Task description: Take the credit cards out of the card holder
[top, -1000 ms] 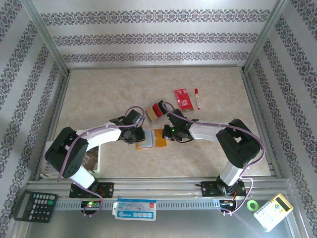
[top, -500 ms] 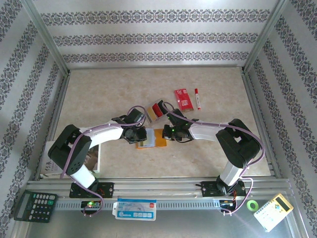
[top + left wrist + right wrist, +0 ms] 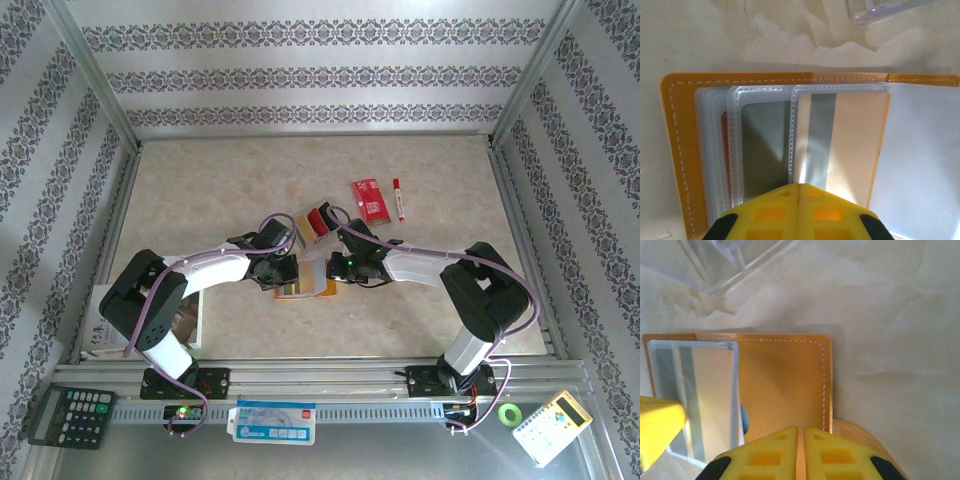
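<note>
The orange card holder (image 3: 324,291) lies open at the table's middle, between my two grippers. Its clear pockets hold credit cards: a tan one with a grey stripe (image 3: 855,140), a dark one (image 3: 765,145) and a red one (image 3: 725,145). My left gripper (image 3: 799,186) is shut over the near edge of the tan card and its pocket. That pocket (image 3: 710,390) stands lifted off the holder's right half (image 3: 785,385). My right gripper (image 3: 801,429) is closed to a thin slit on the holder's near edge, beside its orange tab (image 3: 865,440).
Just behind the holder stands a clear tray (image 3: 316,222) with red, tan and black cards. Farther right lie a red packet (image 3: 368,200) and a marker (image 3: 399,198). A metal frame with patterned walls surrounds the table.
My left gripper has slid right over the holder. A pocket with the tan card now covers the orange middle that showed before. The right arm has barely moved.
</note>
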You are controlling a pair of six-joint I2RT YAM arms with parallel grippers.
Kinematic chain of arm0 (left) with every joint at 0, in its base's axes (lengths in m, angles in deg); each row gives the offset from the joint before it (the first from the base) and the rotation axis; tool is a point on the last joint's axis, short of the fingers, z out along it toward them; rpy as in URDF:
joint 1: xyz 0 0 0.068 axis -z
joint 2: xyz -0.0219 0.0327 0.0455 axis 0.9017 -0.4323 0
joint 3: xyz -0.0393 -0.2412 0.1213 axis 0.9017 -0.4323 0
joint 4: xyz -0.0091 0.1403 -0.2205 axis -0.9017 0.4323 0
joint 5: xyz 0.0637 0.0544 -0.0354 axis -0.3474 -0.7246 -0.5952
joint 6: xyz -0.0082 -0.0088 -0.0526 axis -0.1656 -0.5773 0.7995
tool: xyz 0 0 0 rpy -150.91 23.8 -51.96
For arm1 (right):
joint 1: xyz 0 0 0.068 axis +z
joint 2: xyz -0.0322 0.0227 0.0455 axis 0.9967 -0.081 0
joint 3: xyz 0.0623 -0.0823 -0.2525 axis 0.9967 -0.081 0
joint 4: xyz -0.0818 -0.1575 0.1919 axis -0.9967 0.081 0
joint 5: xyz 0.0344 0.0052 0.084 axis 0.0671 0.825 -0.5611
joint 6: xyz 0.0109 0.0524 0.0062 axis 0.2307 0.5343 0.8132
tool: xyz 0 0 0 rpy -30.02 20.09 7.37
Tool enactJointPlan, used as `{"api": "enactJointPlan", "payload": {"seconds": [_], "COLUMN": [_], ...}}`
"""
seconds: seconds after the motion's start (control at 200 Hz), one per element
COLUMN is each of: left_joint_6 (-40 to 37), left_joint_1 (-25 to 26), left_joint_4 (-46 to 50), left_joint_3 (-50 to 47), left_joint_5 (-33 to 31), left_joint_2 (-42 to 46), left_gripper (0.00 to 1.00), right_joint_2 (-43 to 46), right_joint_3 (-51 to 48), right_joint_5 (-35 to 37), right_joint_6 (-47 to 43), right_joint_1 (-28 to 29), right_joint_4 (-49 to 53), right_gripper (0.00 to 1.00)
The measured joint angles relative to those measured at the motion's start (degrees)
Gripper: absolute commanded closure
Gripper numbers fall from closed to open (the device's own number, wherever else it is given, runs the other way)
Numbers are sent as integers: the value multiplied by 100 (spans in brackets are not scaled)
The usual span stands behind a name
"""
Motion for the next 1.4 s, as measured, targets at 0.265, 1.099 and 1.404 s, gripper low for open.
{"api": "enactJointPlan", "payload": {"seconds": [0.265, 1.099, 1.404], "left_joint_6": [0, 243, 264], "left_joint_1": [26, 33, 22], "left_joint_4": [-83, -271, -389], "left_joint_3": [-31, -660, -553], "left_joint_5": [-20, -693, -621], "left_joint_2": [0, 1279, 767], "left_gripper": [96, 79, 87], "right_joint_2": [981, -151, -540], "right_joint_3": [79, 131, 153], "right_joint_5": [424, -562, -841], "right_joint_6": [-284, 260, 527], "right_joint_1": [0, 168, 190], "right_joint_4": [328, -566, -992], "right_gripper": [83, 80, 86]}}
